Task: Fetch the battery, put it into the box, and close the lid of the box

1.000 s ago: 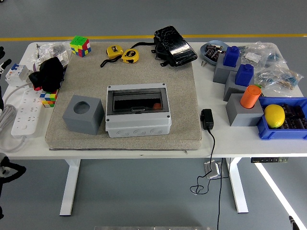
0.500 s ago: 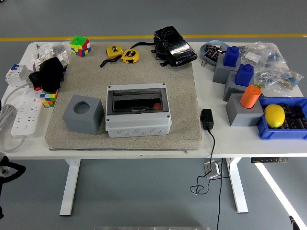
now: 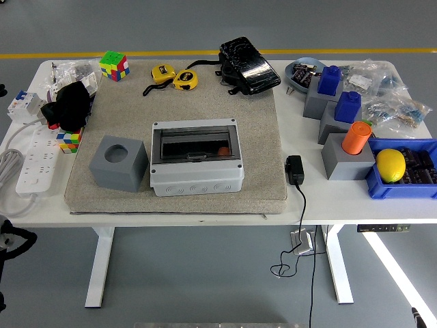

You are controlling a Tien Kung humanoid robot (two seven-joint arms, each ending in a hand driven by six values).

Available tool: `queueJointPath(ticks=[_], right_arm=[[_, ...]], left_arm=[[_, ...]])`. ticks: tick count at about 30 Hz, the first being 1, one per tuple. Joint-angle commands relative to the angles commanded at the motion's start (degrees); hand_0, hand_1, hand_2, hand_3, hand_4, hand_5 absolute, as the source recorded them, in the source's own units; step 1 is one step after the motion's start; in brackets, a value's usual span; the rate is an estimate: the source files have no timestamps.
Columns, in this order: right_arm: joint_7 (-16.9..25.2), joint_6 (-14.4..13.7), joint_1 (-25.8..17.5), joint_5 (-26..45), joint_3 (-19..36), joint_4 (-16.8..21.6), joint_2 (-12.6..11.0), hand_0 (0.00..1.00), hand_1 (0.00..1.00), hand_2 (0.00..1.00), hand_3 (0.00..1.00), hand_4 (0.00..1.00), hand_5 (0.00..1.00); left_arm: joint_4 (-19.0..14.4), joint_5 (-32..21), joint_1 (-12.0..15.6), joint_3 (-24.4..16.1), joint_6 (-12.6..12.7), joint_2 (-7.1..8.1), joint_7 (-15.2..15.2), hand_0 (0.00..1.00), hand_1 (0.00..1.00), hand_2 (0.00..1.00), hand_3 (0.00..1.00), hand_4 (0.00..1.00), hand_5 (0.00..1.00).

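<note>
One grey box [image 3: 196, 158] sits in the middle of the beige mat [image 3: 259, 137] on my feed, its dark see-through lid [image 3: 195, 142] lying flat over the top, and through it I can make out a small orange-red object [image 3: 223, 151] inside at the right end; I cannot tell whether that is the battery. Just left of the box stands a grey cube with a round hole [image 3: 118, 162], close to it but not touching. At the mat's far edge lie two yellow tape measures [image 3: 175, 77] and a black pouch [image 3: 248, 65].

Of my left arm I only get a dark part [image 3: 12, 247] at the lower left edge, below the white table [image 3: 300, 205], and I cannot tell how its fingers are set. My right hand does not show at all.

To the right, grey blocks carry two blue pieces [image 3: 339, 92] and an orange cylinder [image 3: 356, 137], and a yellow lemon [image 3: 390, 165] rests in a blue tray [image 3: 382, 188]. A black adapter [image 3: 295, 169] lies near the mat's right edge, its cord hanging over the near edge. On the left I see a white power strip [image 3: 35, 158] and two colour cubes [image 3: 114, 65].
</note>
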Motion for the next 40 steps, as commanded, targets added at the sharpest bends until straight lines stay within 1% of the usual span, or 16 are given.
queueJointPath(ticks=[1, 2, 3, 5, 8, 9, 14, 15, 26, 27, 28, 32, 33, 37, 40], right_arm=[[0.0, 0.0, 0.0, 0.0, 0.0, 0.0, 0.0, 0.813, 0.765, 0.747, 0.792, 0.998, 0.998], [0.0, 0.0, 0.0, 0.0, 0.0, 0.0, 0.0, 0.813, 0.765, 0.747, 0.792, 0.998, 0.998], [0.0, 0.0, 0.0, 0.0, 0.0, 0.0, 0.0, 0.813, 0.765, 0.747, 0.792, 0.998, 0.998], [0.1, 0.0, 0.1, 0.1, 0.0, 0.0, 0.1, 0.813, 0.765, 0.747, 0.792, 0.998, 0.998], [0.1, 0.0, 0.0, 0.0, 0.1, 0.0, 0.1, 0.813, 0.765, 0.747, 0.792, 0.998, 0.998], [0.1, 0.0, 0.0, 0.0, 0.2, 0.0, 0.1, 0.814, 0.763, 0.747, 0.792, 0.998, 0.998], [0.1, 0.0, 0.0, 0.0, 0.1, 0.0, 0.1, 0.814, 0.763, 0.747, 0.792, 0.998, 0.998], [0.1, 0.0, 0.0, 0.0, 0.1, 0.0, 0.1, 0.813, 0.764, 0.747, 0.792, 0.998, 0.998], [0.1, 0.0, -0.1, 0.1, 0.2, 0.0, 0.1, 0.813, 0.765, 0.747, 0.792, 0.998, 0.998], [0.1, 0.0, -0.1, 0.1, 0.3, 0.0, 0.1, 0.814, 0.764, 0.747, 0.792, 0.998, 0.998], [0.1, 0.0, -0.1, 0.1, 0.3, 0.0, 0.1, 0.814, 0.764, 0.747, 0.792, 0.998, 0.998], [0.1, 0.0, 0.0, 0.2, 0.2, 0.0, 0.0, 0.814, 0.764, 0.747, 0.792, 0.998, 0.998], [0.1, 0.0, 0.1, 0.1, 0.3, 0.0, 0.0, 0.813, 0.765, 0.747, 0.792, 0.998, 0.998], [0.1, 0.0, 0.0, 0.1, 0.2, 0.0, -0.1, 0.813, 0.765, 0.747, 0.792, 0.998, 0.998], [0.0, 0.0, 0.0, 0.1, 0.2, 0.0, -0.2, 0.813, 0.765, 0.747, 0.792, 0.998, 0.998]], left_arm=[[0.0, -0.6, 0.0, 0.1, 0.9, 0.01, -0.6, 0.073, 0.035, 0.083, 0.068, 0.998, 0.844], [0.1, -1.1, 0.0, 0.1, 1.1, -0.01, -0.8, 0.073, 0.035, 0.083, 0.068, 0.998, 0.844], [0.1, -1.5, 0.0, 0.1, 1.1, -0.05, -1.0, 0.005, 0.002, 0.003, 0.002, 0.93, 0.623], [0.2, -2.8, 0.0, -0.1, 0.6, -0.11, -0.9, 0.005, 0.002, 0.003, 0.002, 0.93, 0.623], [0.1, -2.8, 0.0, -0.1, 0.2, 0.0, -0.6, 0.005, 0.002, 0.003, 0.002, 0.93, 0.623], [0.0, -2.8, 0.0, -0.1, 0.1, -0.01, -0.6, 0.007, 0.002, 0.002, 0.002, 0.793, 0.533], [-0.1, -3.1, 0.0, -0.2, 0.4, -0.09, -1.0, 0.007, 0.002, 0.002, 0.002, 0.793, 0.533], [-0.2, -3.1, 0.0, -0.3, 0.4, -0.09, -1.0, 0.009, 0.002, 0.002, 0.002, 0.768, 0.511], [-0.3, -2.9, 0.1, -0.6, 1.3, -0.15, -1.5, 0.009, 0.002, 0.002, 0.002, 0.765, 0.507], [-0.3, -2.1, 0.1, -0.8, 1.8, -0.18, -1.5, 0.014, 0.002, 0.002, 0.002, 0.74, 0.134], [-0.4, -0.5, 0.2, -1.0, 2.2, -0.21, -1.3, 0.014, 0.002, 0.002, 0.002, 0.74, 0.134], [-1.0, 4.1, 0.1, -1.3, 2.6, -0.05, -0.1, 0.014, 0.002, 0.002, 0.002, 0.74, 0.134], [-0.9, 4.2, 0.0, -1.3, 2.6, -0.08, -0.1, 0.026, 0.002, 0.002, 0.002, 0.638, 0.002], [-0.7, 4.6, 0.1, -1.4, 2.6, -0.1, -0.1, 0.026, 0.002, 0.002, 0.002, 0.638, 0.002], [-0.4, 5.0, 0.2, -1.4, 1.3, -0.19, 0.0, 0.026, 0.002, 0.002, 0.002, 0.638, 0.002]])
